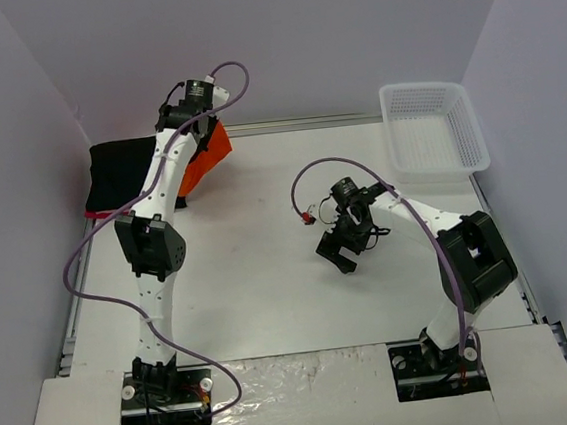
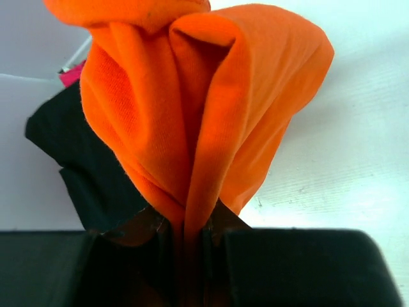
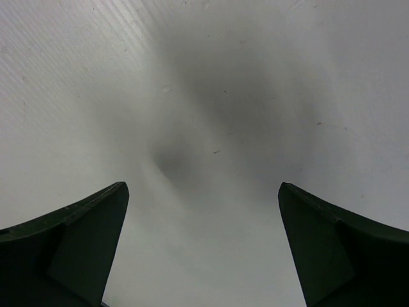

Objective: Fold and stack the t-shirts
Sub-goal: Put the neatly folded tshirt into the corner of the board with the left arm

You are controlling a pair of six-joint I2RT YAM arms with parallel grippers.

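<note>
At the back left of the table my left gripper (image 1: 198, 120) is shut on a bunched fold of the bright orange t-shirt (image 1: 210, 154), lifted off the surface. In the left wrist view the orange t-shirt (image 2: 204, 109) hangs gathered from between the left gripper's (image 2: 188, 220) jaws. A black t-shirt (image 1: 124, 173) lies flat beside it, also seen as the black t-shirt (image 2: 83, 166) under the orange one. A sliver of pink-red t-shirt (image 2: 71, 73) peeks out beneath the black. My right gripper (image 1: 340, 257) hovers open over bare table near the middle; the right gripper (image 3: 203, 192) holds nothing.
A white plastic mesh basket (image 1: 478, 144) stands at the back right corner. Grey walls close in the table on the left, back and right. The left arm's purple cable (image 1: 73, 268) loops out to the left.
</note>
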